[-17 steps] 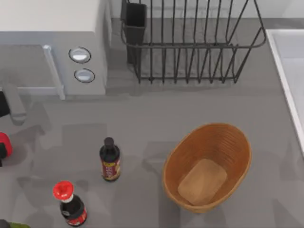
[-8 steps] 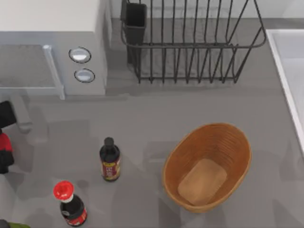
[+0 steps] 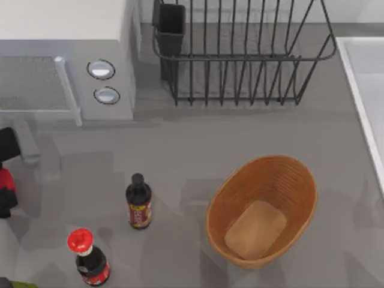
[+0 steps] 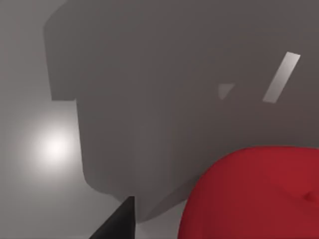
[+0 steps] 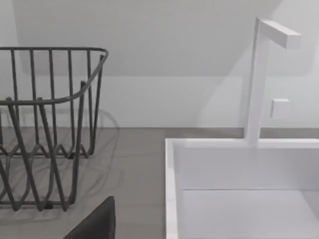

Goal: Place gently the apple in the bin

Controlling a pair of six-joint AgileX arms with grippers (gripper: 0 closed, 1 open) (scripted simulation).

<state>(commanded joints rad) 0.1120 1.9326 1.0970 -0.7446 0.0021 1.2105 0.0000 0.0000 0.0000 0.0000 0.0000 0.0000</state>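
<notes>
at the surface's left edge the left gripper (image 3: 6, 192) sits low over the apple (image 3: 5, 179), dark parts above and below the red; whether the jaws have closed on it i cannot tell. the apple looks small, round, smooth and plain bright red, with a faint dimple in the left wrist view (image 4: 259, 194). i'd judge it light and firm but slick and easily bruised, best taken across its widest middle with modest pressure. toward the front edge stand two dark bottles, one red-capped (image 3: 87, 257), one black-capped (image 3: 138, 201). right of them, well apart from the apple, lies the bin (image 3: 300, 180), an orange-brown oval of woven wicker, tan bottom bare. the right gripper (image 5: 94, 224) hangs near the sink (image 5: 172, 199) at the right edge, jaws unreadable.
</notes>
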